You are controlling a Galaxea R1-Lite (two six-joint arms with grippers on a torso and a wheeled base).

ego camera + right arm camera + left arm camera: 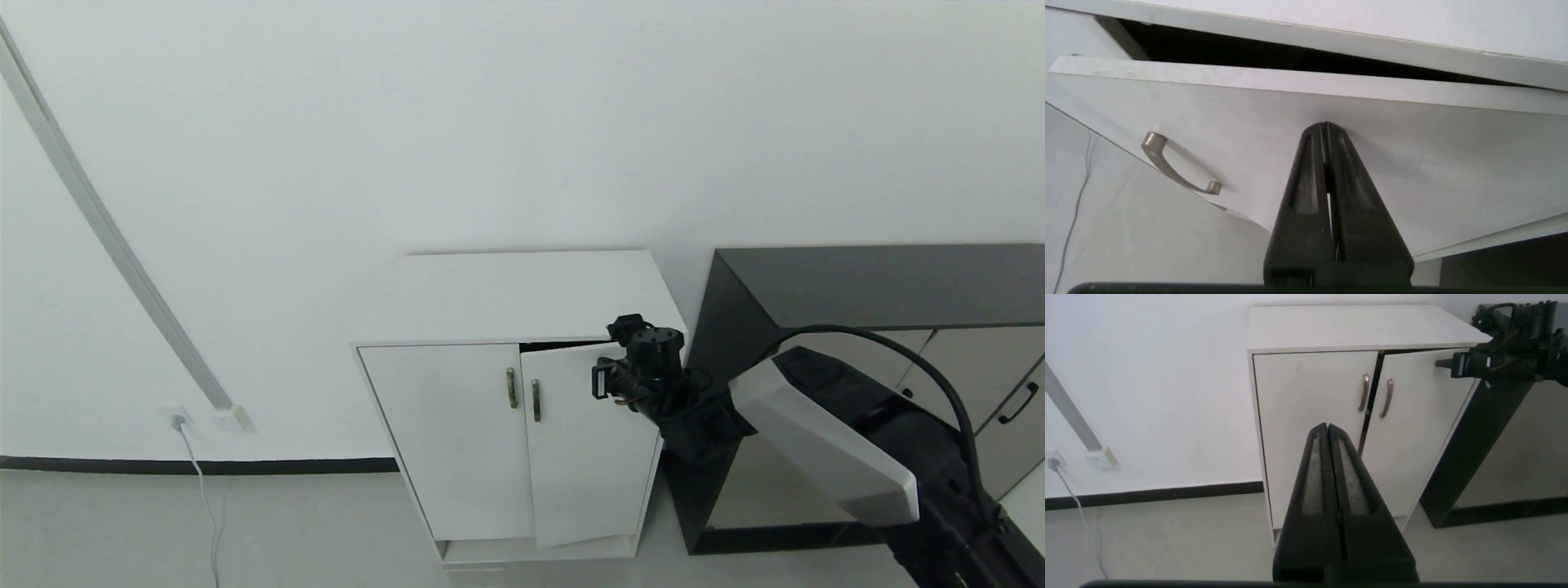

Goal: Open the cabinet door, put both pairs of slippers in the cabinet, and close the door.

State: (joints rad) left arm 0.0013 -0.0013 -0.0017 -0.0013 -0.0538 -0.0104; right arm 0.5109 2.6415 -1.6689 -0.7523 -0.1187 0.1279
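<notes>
A white two-door cabinet [522, 302] stands against the wall. Its left door [449, 441] is closed. The right door [592, 465] hangs slightly ajar, with a dark gap along its top edge [1290, 61]. Each door carries a metal handle [536, 400] near the middle seam. My right gripper [600, 380] is shut, and its tip [1327, 126] is at the upper face of the right door, to the side of that door's handle [1180, 163]. My left gripper [1327, 429] is shut with nothing in it and hangs some way in front of the cabinet [1355, 327], level with the doors.
A dark cabinet [816, 286] stands directly to the right of the white one. On the left wall are a socket with a white cable [178, 420] and a slanted grey conduit [106, 229]. Grey floor [245, 531] lies open left of the cabinet.
</notes>
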